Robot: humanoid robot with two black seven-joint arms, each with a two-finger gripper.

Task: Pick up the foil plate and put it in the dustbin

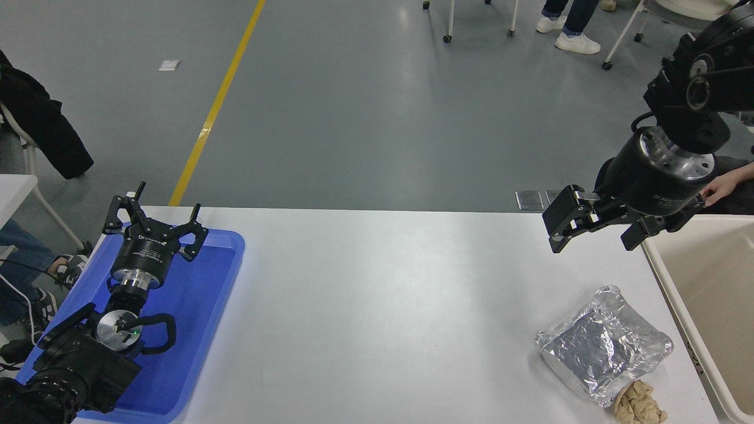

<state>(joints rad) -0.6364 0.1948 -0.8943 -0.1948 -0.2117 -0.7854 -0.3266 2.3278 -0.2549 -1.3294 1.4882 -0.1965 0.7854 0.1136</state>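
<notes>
Foil plate [604, 345] near table edge [677, 306]

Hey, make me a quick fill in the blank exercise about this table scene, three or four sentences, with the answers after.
1. The foil plate lies on the white ____.
2. The tan paper wad touches the foil plate's ____ edge.
3. The right pincer hangs open and holds ____.
4. The left pincer is parked above the ____ tray.

Missing words: table; near; nothing; blue
</notes>
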